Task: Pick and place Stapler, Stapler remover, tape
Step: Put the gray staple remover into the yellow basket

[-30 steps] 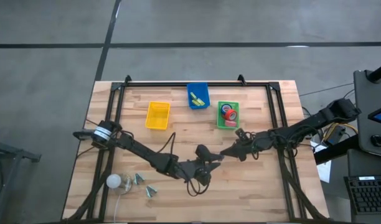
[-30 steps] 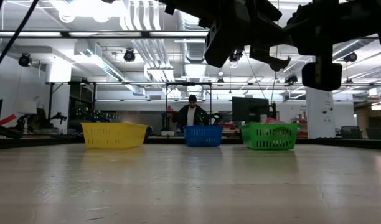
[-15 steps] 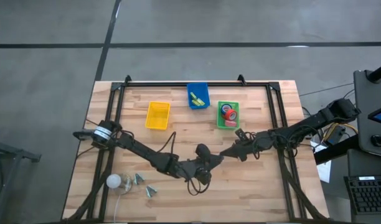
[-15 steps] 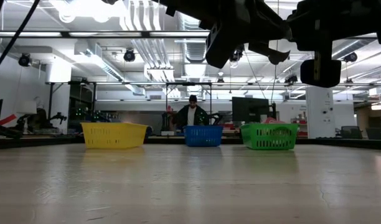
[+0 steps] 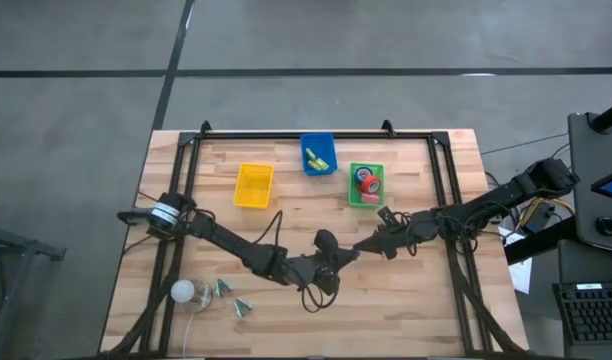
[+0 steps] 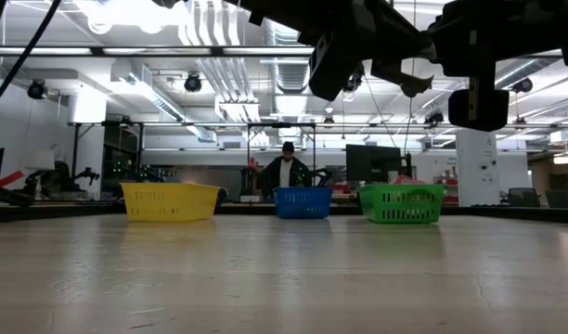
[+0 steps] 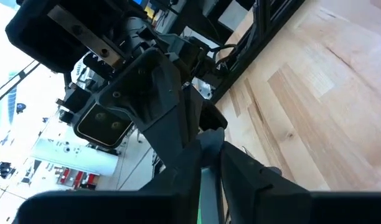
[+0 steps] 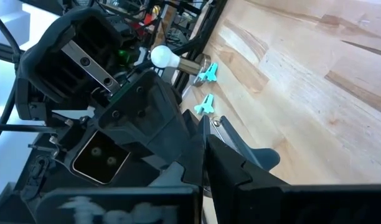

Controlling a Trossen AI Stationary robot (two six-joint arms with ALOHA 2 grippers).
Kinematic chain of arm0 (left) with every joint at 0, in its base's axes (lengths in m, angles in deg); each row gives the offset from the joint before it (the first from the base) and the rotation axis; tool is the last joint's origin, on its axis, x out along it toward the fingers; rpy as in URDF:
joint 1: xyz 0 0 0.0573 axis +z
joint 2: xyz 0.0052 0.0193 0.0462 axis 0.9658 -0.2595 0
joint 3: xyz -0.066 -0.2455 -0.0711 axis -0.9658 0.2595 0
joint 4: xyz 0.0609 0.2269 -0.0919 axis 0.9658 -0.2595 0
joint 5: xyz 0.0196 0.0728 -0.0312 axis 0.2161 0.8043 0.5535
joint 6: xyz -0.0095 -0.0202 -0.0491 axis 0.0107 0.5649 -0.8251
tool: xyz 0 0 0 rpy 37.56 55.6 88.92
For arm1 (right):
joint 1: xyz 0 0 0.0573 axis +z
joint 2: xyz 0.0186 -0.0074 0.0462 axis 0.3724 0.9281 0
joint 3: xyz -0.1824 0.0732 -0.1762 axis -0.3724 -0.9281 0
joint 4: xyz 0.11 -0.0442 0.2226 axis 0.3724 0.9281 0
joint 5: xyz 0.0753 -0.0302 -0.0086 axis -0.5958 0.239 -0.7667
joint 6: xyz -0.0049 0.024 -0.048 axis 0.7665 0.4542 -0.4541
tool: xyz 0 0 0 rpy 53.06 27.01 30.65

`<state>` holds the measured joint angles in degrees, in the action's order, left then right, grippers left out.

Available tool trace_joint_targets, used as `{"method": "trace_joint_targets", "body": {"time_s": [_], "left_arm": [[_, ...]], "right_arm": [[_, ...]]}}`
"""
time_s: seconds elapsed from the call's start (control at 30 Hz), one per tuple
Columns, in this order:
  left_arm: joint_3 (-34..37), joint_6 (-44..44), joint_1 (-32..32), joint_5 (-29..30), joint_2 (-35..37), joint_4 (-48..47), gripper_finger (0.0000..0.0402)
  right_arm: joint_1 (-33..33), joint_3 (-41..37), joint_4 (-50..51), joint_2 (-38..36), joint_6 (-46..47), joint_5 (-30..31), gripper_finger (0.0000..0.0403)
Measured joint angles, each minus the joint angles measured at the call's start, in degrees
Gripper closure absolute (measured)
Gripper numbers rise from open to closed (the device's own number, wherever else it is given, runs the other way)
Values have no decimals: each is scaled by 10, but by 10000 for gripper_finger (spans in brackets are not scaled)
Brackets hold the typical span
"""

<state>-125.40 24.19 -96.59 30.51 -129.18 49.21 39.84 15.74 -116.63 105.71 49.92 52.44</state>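
My two grippers meet tip to tip above the middle of the table: my left gripper point(image 5: 338, 259) reaches in from the left and my right gripper point(image 5: 359, 246) from the right. A thin green thing point(image 7: 201, 186) shows between my left fingers; both grippers are shut on it. What it is cannot be told. The tape rolls point(image 5: 366, 182) lie in the green tray point(image 5: 354, 186) at the far side, with a pink thing point(image 5: 371, 201) beside them. Yellow-green pieces point(image 5: 319, 157) lie in the blue tray point(image 5: 317, 139). My left gripper has the thin green thing point(image 7: 201, 180) pinched between its two fingers, coming nearly level from the table's left. The thing is lifted clear of the table. My right gripper comes nearly level from the right, its shut fingers point(image 7: 206, 134) meeting the thing's other end; the fingers hide the contact.
A yellow tray point(image 5: 253, 185) stands left of the blue one. A white bulb-like thing point(image 5: 183, 292) and small teal pieces point(image 5: 233, 297) lie near the front left corner. A black frame point(image 5: 316, 135) runs along the table's far edge and sides. A person point(image 6: 285, 172) stands beyond the table.
My left gripper's fingers have drawn together on the thin green thing. Both arms have kept their places.
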Motion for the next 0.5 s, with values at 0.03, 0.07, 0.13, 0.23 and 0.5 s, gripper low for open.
{"method": "trace_joint_targets", "body": {"time_s": [0.03,0.07,0.13,0.23,0.5], "left_arm": [[0,-3,0,-2,0,0,349],[0,-4,0,-5,0,0,353],[0,-8,1,-16,0,0,359],[0,-12,3,-24,0,0,363],[0,-40,6,-28,0,-1,374]], "right_arm": [[0,0,0,0,1,0,394],[0,0,0,0,1,0,394],[0,-1,1,0,1,-1,394],[0,-1,1,0,1,-2,394],[0,-1,2,0,-17,-1,394]]}}
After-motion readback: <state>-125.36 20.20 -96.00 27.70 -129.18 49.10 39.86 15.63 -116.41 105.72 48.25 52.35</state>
